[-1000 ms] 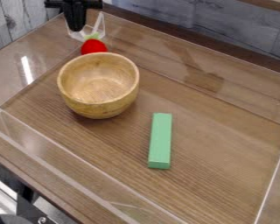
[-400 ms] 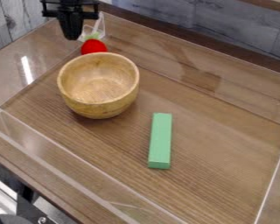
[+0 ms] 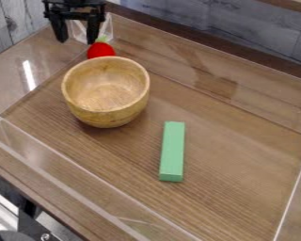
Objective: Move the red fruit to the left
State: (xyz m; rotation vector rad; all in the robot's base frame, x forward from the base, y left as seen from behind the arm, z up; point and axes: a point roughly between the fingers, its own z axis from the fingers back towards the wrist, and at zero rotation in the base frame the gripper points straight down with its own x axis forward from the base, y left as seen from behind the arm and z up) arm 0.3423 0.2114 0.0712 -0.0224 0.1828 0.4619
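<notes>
From where I stand, the brown table goes almost all the way across the room. The big round wooden bowl [image 3: 106,92] sits up toward ten o'clock on the table [image 3: 229,141]. It is yellowish brown, and I can look right down inside it.

The little red fruit [image 3: 102,50] is up at eleven o'clock on the table. It is just past the bowl's far rim, close to twelve o'clock from the bowl. It is bright red, and there is something pale green and whitish right by its top.

The black gripper [image 3: 78,34] is up at eleven o'clock too, by the top edge of what I can see. It is next to the fruit, on the ten o'clock side of it. I can tell its fingers are apart, though that bit is small and dark.

A long, flat green block [image 3: 173,152] lies down at five o'clock, well apart from the bowl. Its long side points nearly from twelve to six.
</notes>
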